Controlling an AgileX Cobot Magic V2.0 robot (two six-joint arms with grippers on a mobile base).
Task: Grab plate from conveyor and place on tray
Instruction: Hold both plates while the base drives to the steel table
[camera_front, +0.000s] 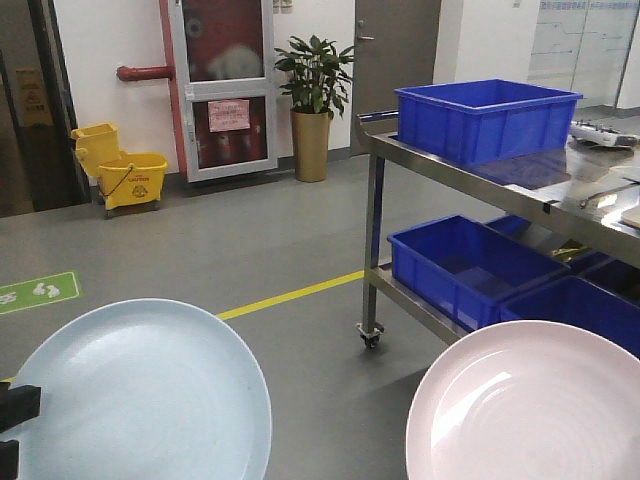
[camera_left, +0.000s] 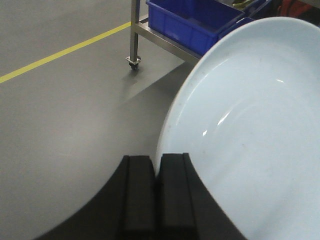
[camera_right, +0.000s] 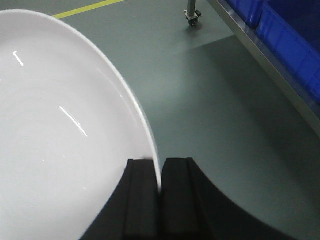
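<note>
left gripper (camera_left: 156, 163): pressed onto the rim of the pale blue plate (camera_left: 250, 130), one black finger on each side of the edge.
right gripper (camera_right: 160, 167): pinching the rim of the pale pink plate (camera_right: 60, 135) the same way.
pale blue plate: held above the grey floor (camera_front: 250, 235), low left in the front view, well apart from the pink one.
pale pink plate: low right, just before the steel trolley (camera_front: 450, 170).
steel trolley: on castors, a blue crate (camera_front: 485, 118) on top, others on the lower shelf.
yellow line (camera_front: 290, 294): crosses the floor between the plates and the far wall.
</note>
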